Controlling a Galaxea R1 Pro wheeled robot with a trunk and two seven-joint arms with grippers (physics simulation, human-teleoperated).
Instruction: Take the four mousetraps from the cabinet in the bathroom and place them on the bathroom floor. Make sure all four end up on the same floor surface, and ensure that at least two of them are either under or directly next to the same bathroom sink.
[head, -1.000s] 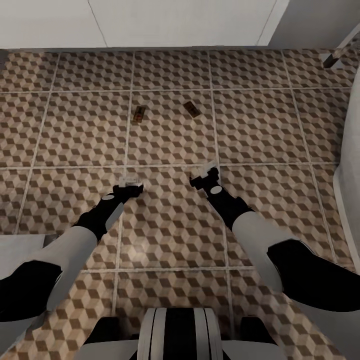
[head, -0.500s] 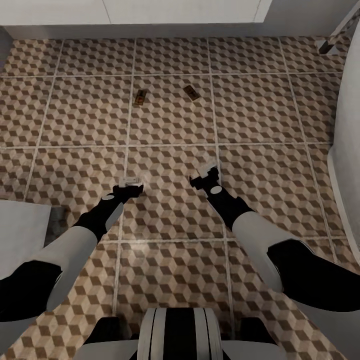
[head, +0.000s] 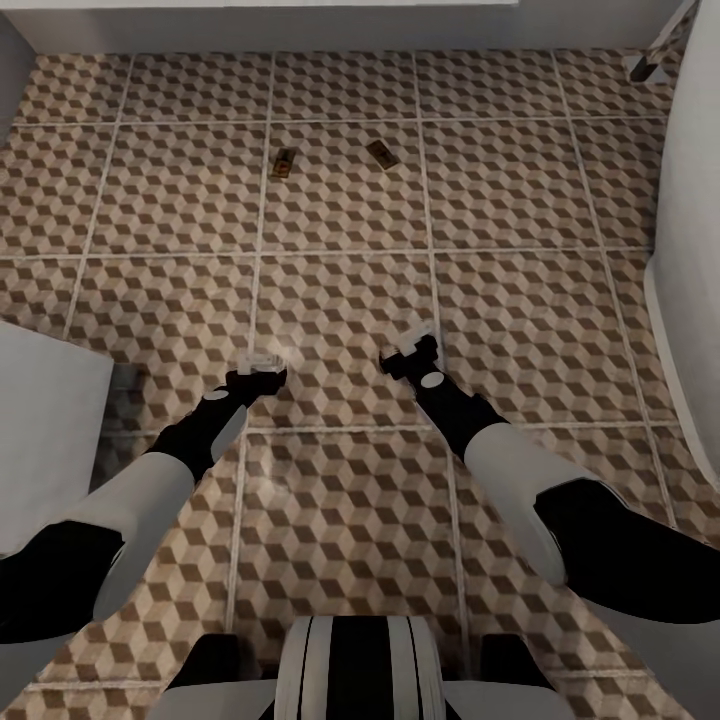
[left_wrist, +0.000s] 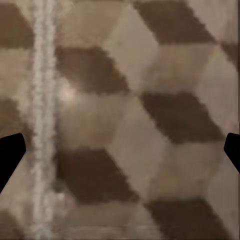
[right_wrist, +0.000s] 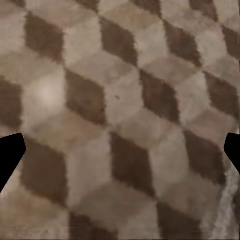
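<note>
- Bathroom floor (head: 340, 280): cube-patterned tiles in brown, beige and cream with pale grout lines; it spans the head view and shows at close range in both wrist views.
- Mousetraps: two lie flat on the floor, on the same tile, one tile row short of the white base along the far edge of the head view; the left mousetrap (head: 283, 164) and the right mousetrap (head: 380, 154) are near each other but apart, with no grout line between them; both lie well ahead of the grippers.
- Left gripper (head: 262, 360): hangs over the floor beside a grout line; its dark fingertips (left_wrist: 10, 155) sit at opposite edges of the left wrist view (spread wide, nothing between them).
- Right gripper (head: 408, 346): hangs over bare tile; fingertips (right_wrist: 10, 157) likewise parted at the frame edges, grasping nothing.
- White fixture (head: 690, 200): curved white body along the right edge; a second white surface (head: 45, 430) intrudes at the left.
</note>
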